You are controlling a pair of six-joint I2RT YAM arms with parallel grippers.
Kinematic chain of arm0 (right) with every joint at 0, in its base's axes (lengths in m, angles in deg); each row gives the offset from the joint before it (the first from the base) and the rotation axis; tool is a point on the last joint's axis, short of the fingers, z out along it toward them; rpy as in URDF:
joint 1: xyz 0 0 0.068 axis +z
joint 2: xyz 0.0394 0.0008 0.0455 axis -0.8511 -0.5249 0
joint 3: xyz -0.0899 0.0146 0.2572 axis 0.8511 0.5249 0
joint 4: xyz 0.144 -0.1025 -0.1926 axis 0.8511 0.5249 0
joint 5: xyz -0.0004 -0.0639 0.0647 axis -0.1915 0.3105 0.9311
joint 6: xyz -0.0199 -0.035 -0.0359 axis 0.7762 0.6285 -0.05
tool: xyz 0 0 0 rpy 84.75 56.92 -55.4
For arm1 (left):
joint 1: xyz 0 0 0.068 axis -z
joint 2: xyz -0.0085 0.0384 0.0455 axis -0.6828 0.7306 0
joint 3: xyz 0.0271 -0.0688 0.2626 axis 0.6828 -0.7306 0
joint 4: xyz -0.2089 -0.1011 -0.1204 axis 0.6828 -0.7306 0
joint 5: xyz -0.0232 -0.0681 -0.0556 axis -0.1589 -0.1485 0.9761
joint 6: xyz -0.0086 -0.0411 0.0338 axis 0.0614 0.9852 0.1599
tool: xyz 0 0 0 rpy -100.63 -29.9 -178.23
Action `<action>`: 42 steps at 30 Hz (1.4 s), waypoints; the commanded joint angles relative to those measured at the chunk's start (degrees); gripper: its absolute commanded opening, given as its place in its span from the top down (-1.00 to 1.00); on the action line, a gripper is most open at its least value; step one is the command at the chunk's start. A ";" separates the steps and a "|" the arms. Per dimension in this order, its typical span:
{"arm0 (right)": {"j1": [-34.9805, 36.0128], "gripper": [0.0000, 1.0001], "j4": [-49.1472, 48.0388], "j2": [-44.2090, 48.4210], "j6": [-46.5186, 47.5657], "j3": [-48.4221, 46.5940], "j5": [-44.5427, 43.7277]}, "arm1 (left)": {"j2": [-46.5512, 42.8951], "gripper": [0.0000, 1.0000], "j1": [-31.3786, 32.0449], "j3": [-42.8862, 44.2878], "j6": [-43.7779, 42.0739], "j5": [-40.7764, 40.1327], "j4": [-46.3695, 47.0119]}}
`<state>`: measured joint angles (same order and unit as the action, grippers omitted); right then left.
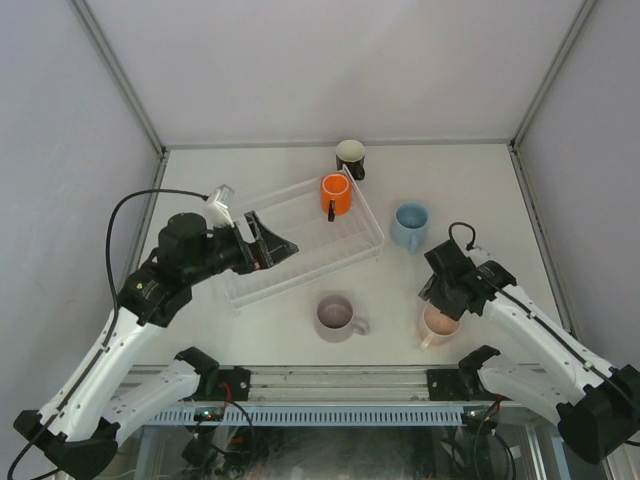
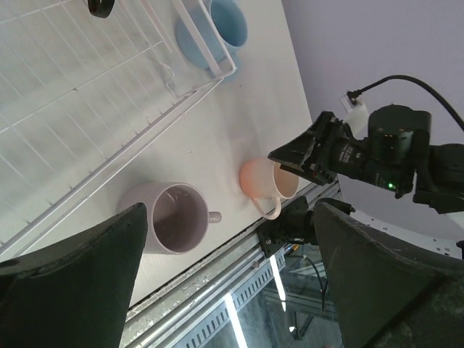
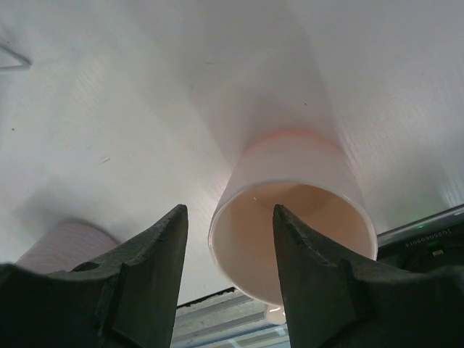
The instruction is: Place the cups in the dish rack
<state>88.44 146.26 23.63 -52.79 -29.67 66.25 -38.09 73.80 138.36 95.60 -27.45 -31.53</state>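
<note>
Peach mug (image 3: 290,167), near-right on bench (image 1: 460,180): ceramic, prob. stiff, slick, chippable. Right fingers (image 3: 145,290) part-open astride rim wall, unclamped; pinch there. Left fingers (image 2: 72,290) wide open.

Left hand (image 1: 282,246) wide open, extended forward; right hand (image 3: 230,210) half-spread, apparently pointing down.

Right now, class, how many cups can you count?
5: orange cup in the dish rack, black cup behind it, blue cup to its right, lilac cup in front, peach cup at the right gripper.
</note>
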 commanded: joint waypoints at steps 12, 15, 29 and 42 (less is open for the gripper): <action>0.57 0.19 -7.66 -8.89 -0.02 2.23 1.04 | -1.24 -0.99 0.31 2.93 -0.08 2.75 0.30; 0.84 0.31 -6.94 -9.41 0.23 2.29 0.85 | -1.31 -0.99 0.31 2.93 -0.29 3.11 0.41; 3.65 1.00 -4.50 -5.08 -0.05 3.06 -0.47 | -1.05 -0.99 0.35 2.48 -1.53 4.44 1.19; -0.23 1.00 -8.36 11.40 8.87 -11.04 7.65 | 0.07 -0.97 0.33 -11.37 13.38 21.38 32.18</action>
<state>90.15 144.32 31.04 -48.40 -31.53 69.75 -38.89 73.83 129.49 102.44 -13.64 -14.37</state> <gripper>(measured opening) 0.056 0.993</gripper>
